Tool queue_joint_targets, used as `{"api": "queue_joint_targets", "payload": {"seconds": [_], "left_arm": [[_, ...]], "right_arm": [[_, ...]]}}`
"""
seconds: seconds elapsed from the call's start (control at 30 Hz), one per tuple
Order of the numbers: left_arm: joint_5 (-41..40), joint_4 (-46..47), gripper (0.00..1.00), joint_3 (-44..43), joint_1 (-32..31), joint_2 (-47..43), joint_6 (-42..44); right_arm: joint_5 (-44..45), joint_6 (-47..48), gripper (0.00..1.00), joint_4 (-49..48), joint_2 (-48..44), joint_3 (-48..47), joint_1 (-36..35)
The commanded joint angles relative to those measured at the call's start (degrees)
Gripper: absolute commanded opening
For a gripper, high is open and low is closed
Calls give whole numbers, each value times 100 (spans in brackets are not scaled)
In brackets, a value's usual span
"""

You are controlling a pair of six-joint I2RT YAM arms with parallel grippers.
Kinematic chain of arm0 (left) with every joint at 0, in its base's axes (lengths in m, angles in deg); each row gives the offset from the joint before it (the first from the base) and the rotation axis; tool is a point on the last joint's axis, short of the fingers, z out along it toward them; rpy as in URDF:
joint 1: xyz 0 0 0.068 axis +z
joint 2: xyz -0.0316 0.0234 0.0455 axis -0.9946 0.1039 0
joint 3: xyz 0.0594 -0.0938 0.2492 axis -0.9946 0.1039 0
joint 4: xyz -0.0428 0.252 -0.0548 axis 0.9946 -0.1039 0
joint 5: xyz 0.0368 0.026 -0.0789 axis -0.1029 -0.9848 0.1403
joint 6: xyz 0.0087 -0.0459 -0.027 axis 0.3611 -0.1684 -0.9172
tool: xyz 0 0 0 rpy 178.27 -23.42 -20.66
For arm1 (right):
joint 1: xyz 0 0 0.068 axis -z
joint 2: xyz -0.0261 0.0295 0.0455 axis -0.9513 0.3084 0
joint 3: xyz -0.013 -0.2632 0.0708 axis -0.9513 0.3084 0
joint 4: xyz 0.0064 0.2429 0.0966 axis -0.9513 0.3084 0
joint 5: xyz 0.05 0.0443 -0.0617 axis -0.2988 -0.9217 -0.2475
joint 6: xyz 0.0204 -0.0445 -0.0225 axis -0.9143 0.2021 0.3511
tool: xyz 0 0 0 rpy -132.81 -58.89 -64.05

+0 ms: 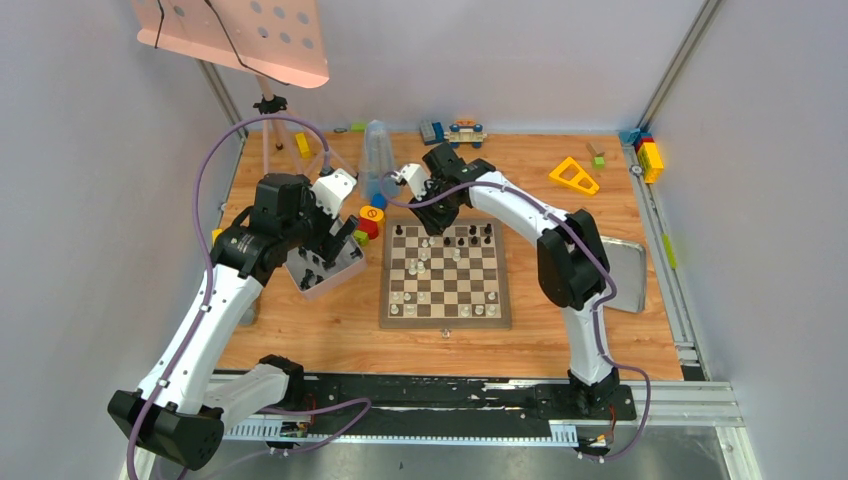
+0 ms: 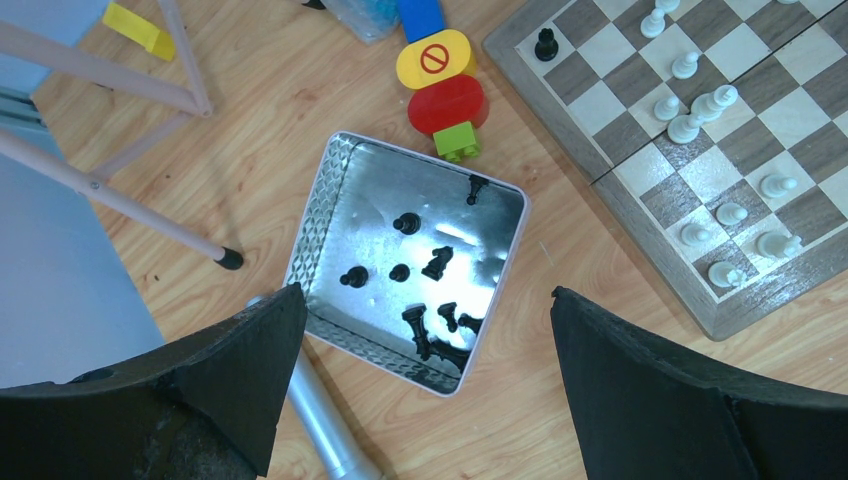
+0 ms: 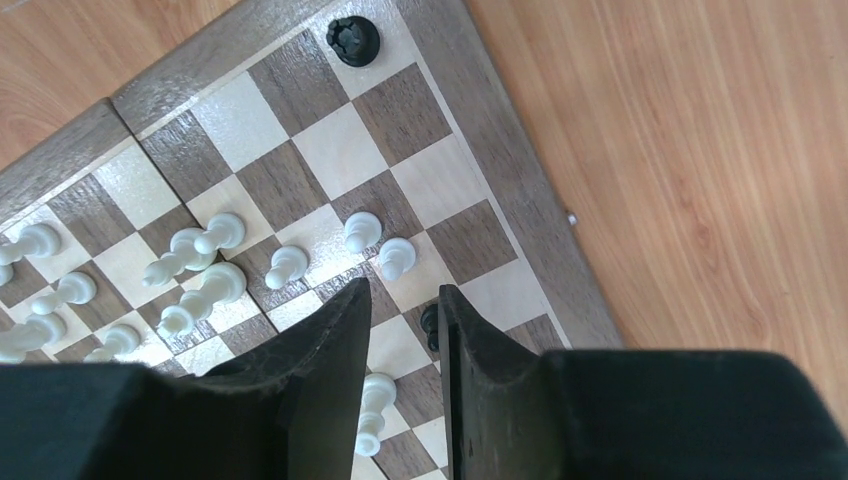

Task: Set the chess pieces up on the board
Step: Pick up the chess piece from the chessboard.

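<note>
Chess pieces [image 3: 205,285] are in two places on my screens. On the board [image 1: 470,275], which lies flat on the wooden table [image 1: 560,340] between the two arms, white ones stand in a row along the near edge and in a loose cluster toward the far left. A few black ones stand along the far rows, with one lone black piece [image 3: 353,40] on a corner square.

The only marking I can make out is a red barred circle on the yellow block [image 2: 434,58]. That block lies end to end with a red block [image 2: 447,103] and a small green block [image 2: 458,142], near the board's corner.

The square metal tin [image 2: 318,215], left of the board, holds a scatter of black pieces [image 2: 437,262], some upright and some on their sides.

My left gripper [image 2: 425,298] hangs at a slant over that tin, jaws spread wide above it. The right arm runs up the board's right side and bends over its far edge. The right gripper [image 3: 403,295] points down over the white cluster with its jaws narrow. A small dark piece [image 3: 430,325] sits at one fingertip, and I cannot tell whether it is gripped.
</note>
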Motion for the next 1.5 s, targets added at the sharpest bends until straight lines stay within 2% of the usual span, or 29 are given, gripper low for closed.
{"api": "queue_joint_targets", "payload": {"seconds": [0.0, 1.47], "left_arm": [[-6, 159, 100, -29, 40, -84, 95], [-39, 219, 100, 91, 39, -98, 121]], "right_arm": [[-74, -29, 31, -55, 139, -250, -42], [-142, -28, 26, -47, 510, -261, -134]]}}
